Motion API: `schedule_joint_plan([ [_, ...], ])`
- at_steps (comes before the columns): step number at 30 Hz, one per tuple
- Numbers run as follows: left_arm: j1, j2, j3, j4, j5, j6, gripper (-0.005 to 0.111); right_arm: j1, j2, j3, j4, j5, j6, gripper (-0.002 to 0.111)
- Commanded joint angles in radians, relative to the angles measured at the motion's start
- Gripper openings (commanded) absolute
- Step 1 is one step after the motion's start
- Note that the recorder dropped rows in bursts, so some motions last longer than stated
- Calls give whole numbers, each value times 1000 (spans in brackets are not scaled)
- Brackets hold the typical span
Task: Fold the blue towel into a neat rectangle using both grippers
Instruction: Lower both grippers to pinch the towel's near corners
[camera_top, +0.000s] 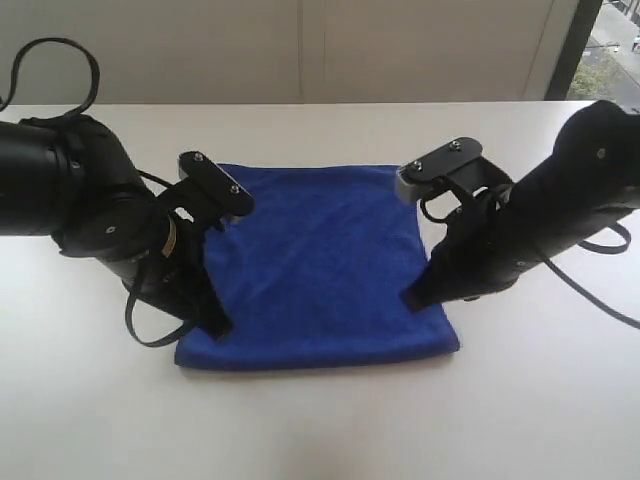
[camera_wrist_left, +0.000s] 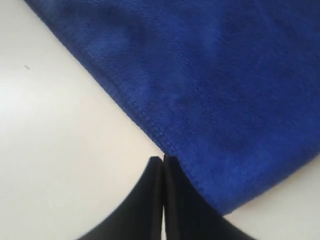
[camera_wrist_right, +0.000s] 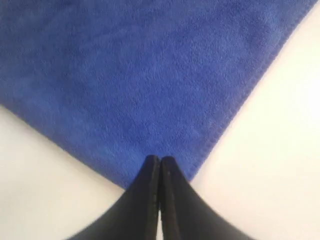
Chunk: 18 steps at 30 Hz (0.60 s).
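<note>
**Two-arm corner pick, set-up.** The towel lies flat at the middle of the counter. Its edge nearest the exterior camera looks thick and rounded, which I read as an existing fold. I have the left gripper at the towel's near left corner and the right gripper by its near right corner. With one gripper per corner, that edge should lift level.

In the wrist views each pair of jaws is closed to a thin slit. The left tips hover over the stitched hem, and the right tips hover just inside the corner. Neither pair has cloth pinched.

Only the exterior view gives the towel's whole outline and both arms' matching poses. Only the wrist views show the jaw gap and the hem.
</note>
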Motion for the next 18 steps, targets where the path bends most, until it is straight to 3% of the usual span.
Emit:
schedule_joint_plan([
  [1, -12, -54, 77, 11, -40, 168, 0, 10, -64, 55, -118, -1, -157, 0],
  [6, 11, -69, 180, 14, -205, 281, 0, 10, -88, 118, -111, -110, -300, 0],
  [10, 23, -69, 211, 16, -253, 298, 0, 10, -88, 147, -110, -152, -430, 2],
  [14, 23, -69, 213, 29, -275, 314, 0, 10, -79, 149, -77, -188, -464, 22],
  [18, 23, -69, 213, 29, -263, 391, 17, 10, -56, 149, -74, -162, -663, 45],
])
